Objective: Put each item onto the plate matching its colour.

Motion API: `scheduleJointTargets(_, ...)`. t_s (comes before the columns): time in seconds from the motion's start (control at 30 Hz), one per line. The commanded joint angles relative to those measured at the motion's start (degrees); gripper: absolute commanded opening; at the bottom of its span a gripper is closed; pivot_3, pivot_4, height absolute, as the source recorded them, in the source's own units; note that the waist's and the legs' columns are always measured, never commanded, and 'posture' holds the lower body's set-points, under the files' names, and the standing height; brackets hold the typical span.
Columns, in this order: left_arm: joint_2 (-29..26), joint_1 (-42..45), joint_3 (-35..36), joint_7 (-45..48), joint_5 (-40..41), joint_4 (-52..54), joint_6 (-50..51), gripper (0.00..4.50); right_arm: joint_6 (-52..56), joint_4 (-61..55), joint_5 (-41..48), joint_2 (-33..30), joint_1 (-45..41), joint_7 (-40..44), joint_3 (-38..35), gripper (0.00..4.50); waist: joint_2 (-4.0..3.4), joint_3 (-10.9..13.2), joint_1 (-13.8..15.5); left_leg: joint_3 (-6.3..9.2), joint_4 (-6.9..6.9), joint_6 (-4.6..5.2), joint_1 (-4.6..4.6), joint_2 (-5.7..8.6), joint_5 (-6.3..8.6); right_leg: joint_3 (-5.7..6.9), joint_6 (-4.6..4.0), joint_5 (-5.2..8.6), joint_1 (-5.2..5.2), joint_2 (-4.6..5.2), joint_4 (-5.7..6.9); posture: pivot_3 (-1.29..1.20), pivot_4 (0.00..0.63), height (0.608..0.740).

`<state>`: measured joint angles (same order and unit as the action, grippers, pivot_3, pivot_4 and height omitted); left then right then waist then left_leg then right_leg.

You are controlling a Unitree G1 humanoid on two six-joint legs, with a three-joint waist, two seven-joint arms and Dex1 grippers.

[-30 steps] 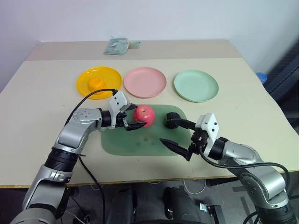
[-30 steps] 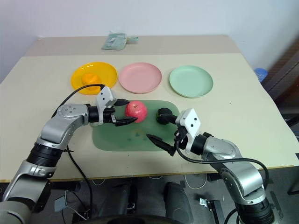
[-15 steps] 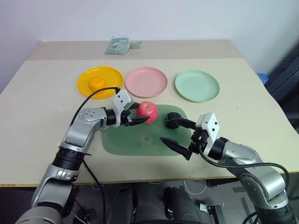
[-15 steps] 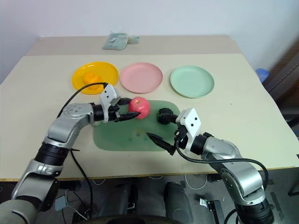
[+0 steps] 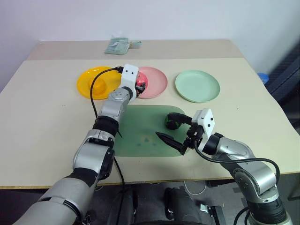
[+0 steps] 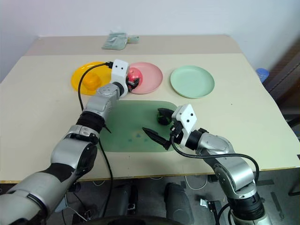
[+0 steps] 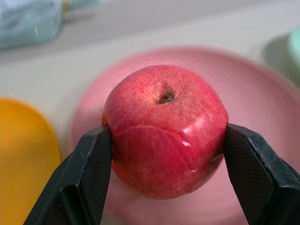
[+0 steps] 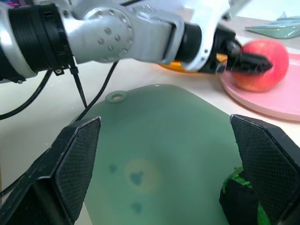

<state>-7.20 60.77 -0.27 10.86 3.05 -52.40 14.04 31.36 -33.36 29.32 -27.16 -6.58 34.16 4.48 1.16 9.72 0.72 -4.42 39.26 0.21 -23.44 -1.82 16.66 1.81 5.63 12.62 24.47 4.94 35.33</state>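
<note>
Left gripper (image 7: 164, 140) grasps apple (image 7: 164, 131) over pink plate (image 5: 157, 84), upper centre; next, release. Right gripper (image 5: 176, 132) spread, empty.

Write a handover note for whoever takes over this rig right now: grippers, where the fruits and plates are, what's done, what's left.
Left gripper: part open around the apple, held over the pink plate; not released.
Right gripper: open, over the green mat, beside the green ball.
Orange fruit lies on the yellow plate: done.
Left: release the apple on the pink plate, then move the green ball from the mat to the green plate.
</note>
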Motion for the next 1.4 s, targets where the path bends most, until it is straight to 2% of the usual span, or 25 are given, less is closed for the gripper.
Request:
scheduleJointTargets(0.03, 0.49, 3.24, 1.9, 2.47, 1.44, -1.5, -3.59, 4.4, -1.63, -1.2, -0.5, 0.76, -0.1, -0.64, -0.26, 4.5, 0.0, 0.0, 0.05, 0.0, 0.0, 0.0, 0.0, 0.0, 0.0, 0.0, 0.0, 0.0, 0.0, 0.01, 0.0, 0.0, 0.15, 0.74)
scheduleJointTargets(0.23, 0.34, 3.05, 3.44, 2.89, 1.83, -0.2, -6.65, 4.48, -1.47, -1.89, -0.43, 0.98, 0.61, -1.36, -0.61, 4.5, 0.0, 0.0, 0.0, 0.0, 0.0, 0.0, 0.0, -0.01, 0.0, 0.0, 0.0, 0.0, 0.0, 0.01, 0.01, 0.0, 0.15, 0.74)
scheduleJointTargets(0.37, -0.89, -0.45, 6.0, 6.28, 5.01, 7.65, -9.61, 4.48, -1.48, -1.93, -1.07, 0.33, 0.64, -1.83, -1.33, 4.5, 0.0, 0.0, -0.01, 0.01, 0.0, 0.0, 0.0, -0.01, 0.0, 0.0, 0.0, 0.0, 0.0, 0.01, 0.01, 0.0, 0.15, 0.74)
scheduleJointTargets(0.53, -6.3, -14.91, 6.18, 19.11, 11.64, 30.42, -6.96, 4.48, -0.38, 0.06, -3.17, -0.85, -1.34, -3.35, -2.69, 4.5, -0.06, -0.03, -1.25, -0.02, -0.05, -0.03, 0.07, -0.07, -0.01, -0.03, -0.02, 0.01, 0.0, 0.01, 0.06, 0.0, 0.15, 0.74)
scheduleJointTargets(0.63, -12.87, -27.84, 3.36, 30.24, 16.91, 47.21, -1.61, 4.48, -0.28, 3.8, -5.8, -1.68, -3.38, -4.4, -2.58, 4.5, -0.07, -0.03, -1.53, -0.02, -0.08, -0.05, 0.1, -0.1, -0.03, -0.04, -0.03, 0.01, 0.01, 0.01, 0.1, 0.0, 0.15, 0.74)
scheduleJointTargets(0.73, -19.0, -37.56, 0.85, 36.91, 18.72, 58.01, 1.41, 4.48, -0.3, 6.1, -6.19, -1.57, -4.7, -3.84, -2.66, 4.5, -0.08, -0.03, -1.04, -0.01, -0.07, -0.06, 0.08, -0.09, -0.03, -0.03, -0.04, 0.02, 0.01, 0.04, 0.13, 0.0, 0.15, 0.74)
scheduleJointTargets(0.87, -23.62, -46.19, 1.64, 40.92, 25.2, 68.08, 8.27, 4.48, -0.39, 9.55, -8.26, -2.08, -6.26, -2.51, -0.65, 4.5, -0.08, -0.03, -0.74, 0.01, -0.05, -0.04, 0.07, -0.08, -0.02, -0.04, -0.24, 0.12, -0.01, 0.11, 0.11, 0.0, 0.15, 0.74)
scheduleJointTargets(1.1, -27.13, -52.36, 1.81, 43.17, 26.71, 73.89, 9.32, 4.48, 0.16, 14.48, -10.93, -0.96, -8.25, -3.01, 0.28, 4.5, -0.09, -0.03, -0.6, 0.0, -0.05, -0.03, 0.09, -0.07, -0.01, -0.05, -0.25, 0.13, 0.0, 0.09, 0.1, 0.0, 0.15, 0.74)
scheduleJointTargets(1.4, -28.03, -54.05, 0.86, 43.7, 26.88, 74.2, 10.98, 4.48, 1.04, 16.41, -11.6, 0.49, -8.4, -3.15, 0.42, 4.5, -0.1, -0.03, -0.41, -0.01, -0.05, -0.03, 0.09, -0.07, -0.01, -0.05, -0.25, 0.13, 0.01, 0.07, 0.1, 0.0, 0.15, 0.74)
